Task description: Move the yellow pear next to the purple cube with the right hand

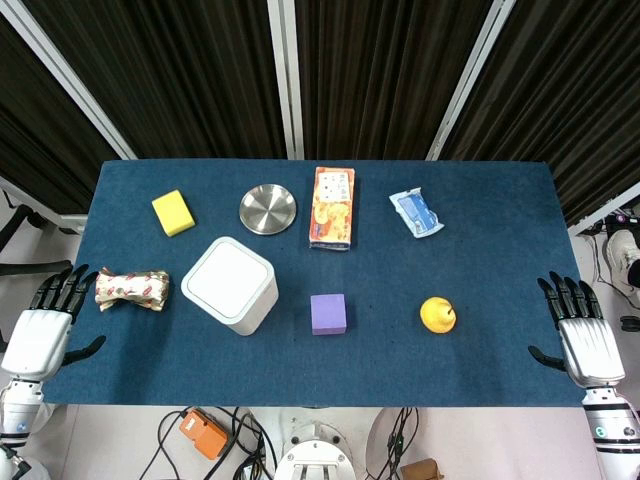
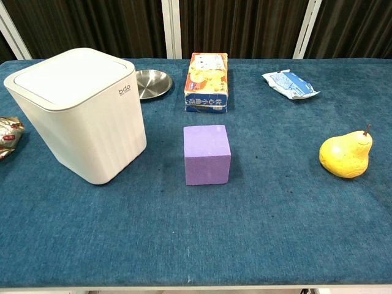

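Bare cloth [image 1: 385, 330] between pear [image 1: 437, 314], cube [image 1: 328, 313].

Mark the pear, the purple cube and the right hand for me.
yellow pear [image 2: 346, 156], chest view, middle of its body.
purple cube [image 2: 207, 154], chest view, front face.
right hand [image 1: 585, 340], head view, back of the palm.

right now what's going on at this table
Nothing is being handled. The right robot hand and left robot hand rest open at the table's side edges. The yellow pear lies untouched, well apart from the purple cube, with bare cloth between them. The move has not begun.
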